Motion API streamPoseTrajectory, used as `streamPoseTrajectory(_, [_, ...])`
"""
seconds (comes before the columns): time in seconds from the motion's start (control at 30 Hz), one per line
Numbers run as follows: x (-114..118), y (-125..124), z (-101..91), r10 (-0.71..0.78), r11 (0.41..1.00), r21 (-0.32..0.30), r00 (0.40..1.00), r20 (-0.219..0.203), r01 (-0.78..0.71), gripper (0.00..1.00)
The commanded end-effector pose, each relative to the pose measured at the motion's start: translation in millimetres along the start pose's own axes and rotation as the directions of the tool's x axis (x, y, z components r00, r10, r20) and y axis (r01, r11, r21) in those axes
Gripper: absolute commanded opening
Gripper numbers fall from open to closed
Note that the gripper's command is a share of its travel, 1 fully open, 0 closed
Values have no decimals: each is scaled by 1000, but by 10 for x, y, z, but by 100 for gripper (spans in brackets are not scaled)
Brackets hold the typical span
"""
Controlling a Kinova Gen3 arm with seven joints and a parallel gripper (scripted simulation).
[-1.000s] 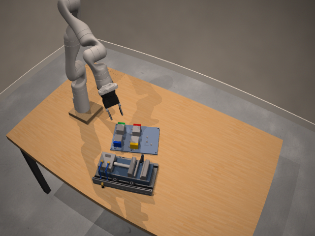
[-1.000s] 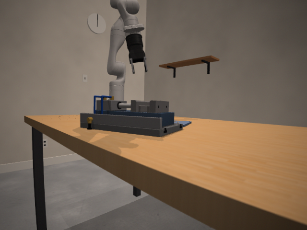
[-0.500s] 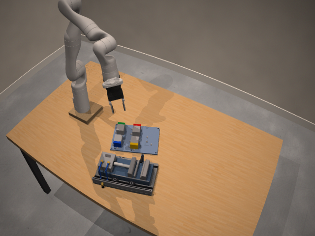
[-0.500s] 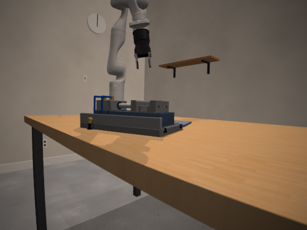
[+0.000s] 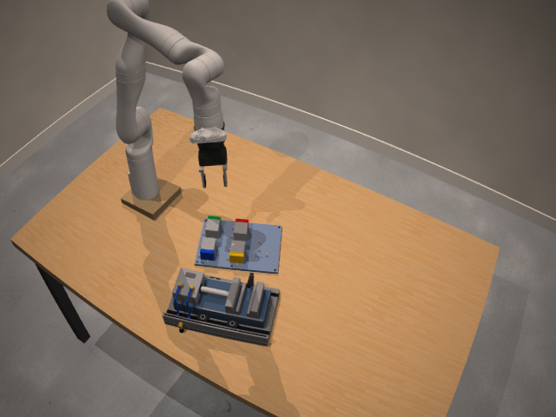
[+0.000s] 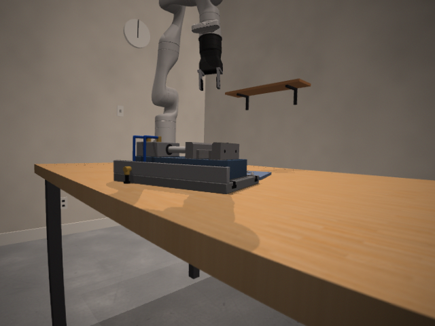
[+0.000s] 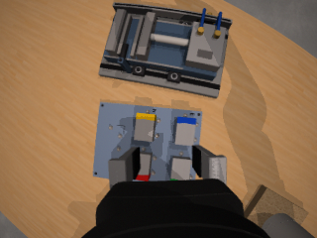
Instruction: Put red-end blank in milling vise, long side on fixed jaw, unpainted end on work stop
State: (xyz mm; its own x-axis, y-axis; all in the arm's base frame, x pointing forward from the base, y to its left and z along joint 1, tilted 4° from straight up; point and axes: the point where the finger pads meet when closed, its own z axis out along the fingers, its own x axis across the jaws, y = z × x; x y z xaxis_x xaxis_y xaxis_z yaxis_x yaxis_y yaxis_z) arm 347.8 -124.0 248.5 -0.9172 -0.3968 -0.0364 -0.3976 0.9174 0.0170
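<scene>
Jaws: my gripper hangs high over the desk with its jaws spread wide and nothing between them, fingers pointing straight down.
Position: from the top camera I see the gripper at 12 o'clock of the plate, well above it; my wrist camera looks down past the two fingers onto the plate's near edge.
Red-end blank: the blank with the red end sits on the plate at its far row, red end facing 12 o'clock toward the arm's side; in the wrist view its grey body and red end show beside the left-hand finger.
Other blanks: the green-end blank stands at 9 o'clock of the red one; the blue-end blank and the yellow-end blank fill the row nearer the vise, all four apart from each other.
Vise: the milling vise lies at 6 o'clock of the plate, just beside it; the block with blue hoses is at its 9 o'clock end, the fixed jaw block at its 3 o'clock end.
Work stop: a short dark rod rises at the vise's plate-side edge.
Side camera: the gripper hovers well above the vise.
</scene>
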Motion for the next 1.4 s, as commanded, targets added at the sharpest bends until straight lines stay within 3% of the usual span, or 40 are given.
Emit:
streamPoseTrajectory(0.0, [-52,21,-46,15,1000,-2,1000,-7,-15,100])
streamPoseTrajectory(0.4, [-257,174,-275,134,990,-26,989,-69,-136,100])
streamPoseTrajectory(0.97, [-377,250,-383,134,990,-26,989,-69,-136,100])
streamPoseTrajectory(1.37, [-335,221,-342,135,990,-26,988,-69,-137,100])
